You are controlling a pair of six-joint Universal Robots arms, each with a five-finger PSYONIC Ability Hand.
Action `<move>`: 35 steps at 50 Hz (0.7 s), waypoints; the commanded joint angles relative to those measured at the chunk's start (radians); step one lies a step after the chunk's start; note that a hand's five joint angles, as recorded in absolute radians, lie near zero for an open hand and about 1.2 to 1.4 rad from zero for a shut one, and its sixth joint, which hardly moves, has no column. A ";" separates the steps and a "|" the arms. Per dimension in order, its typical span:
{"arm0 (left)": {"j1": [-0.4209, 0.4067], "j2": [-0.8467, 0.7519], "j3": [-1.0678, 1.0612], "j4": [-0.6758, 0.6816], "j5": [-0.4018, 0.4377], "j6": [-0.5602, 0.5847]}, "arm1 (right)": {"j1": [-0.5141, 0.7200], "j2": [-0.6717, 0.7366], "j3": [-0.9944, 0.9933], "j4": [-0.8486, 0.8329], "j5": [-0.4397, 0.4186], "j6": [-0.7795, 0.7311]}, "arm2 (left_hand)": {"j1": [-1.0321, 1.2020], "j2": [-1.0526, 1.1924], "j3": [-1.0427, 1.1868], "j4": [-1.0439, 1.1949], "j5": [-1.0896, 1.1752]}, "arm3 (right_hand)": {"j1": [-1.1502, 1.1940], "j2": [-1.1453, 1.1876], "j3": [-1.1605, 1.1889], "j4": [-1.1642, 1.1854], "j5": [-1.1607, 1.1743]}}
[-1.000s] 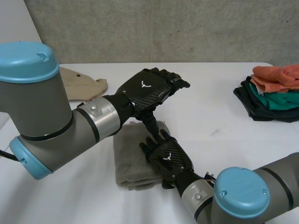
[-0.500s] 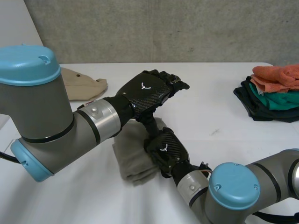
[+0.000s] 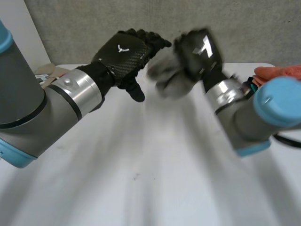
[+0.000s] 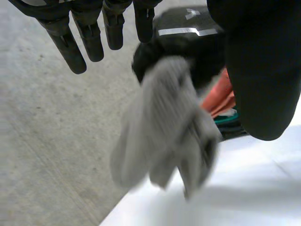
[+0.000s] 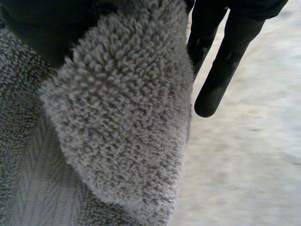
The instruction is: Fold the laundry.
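White flat table [image 3: 155, 183]: bare surface below both arms.

Grey terry-cloth towel [image 3: 170, 81]: bunched, held in the air above the table, not touching it. In the left wrist view it hangs in loose folds [image 4: 164, 127] just past my left fingertips.

Right hand [image 3: 200, 49]: raised, closed round the towel's upper part; the pile fills my palm [image 5: 117, 132].

Left hand [image 3: 123, 51]: raised just beside the towel, fingers [image 4: 89, 33] relaxed, holding nothing.

Stack of folded orange, green and black clothes [image 3: 278, 71]: at the table's far right edge.

Beige cloth [image 3: 49, 73]: far left, partly behind my left arm.
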 commanded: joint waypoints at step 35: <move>-0.044 -0.042 -0.052 0.006 -0.003 -0.001 | -0.898 0.440 -0.225 -0.128 -0.686 0.501 | 0.032 0.002 -0.020 -0.010 -0.020 | 0.406 0.272 0.249 0.200 0.313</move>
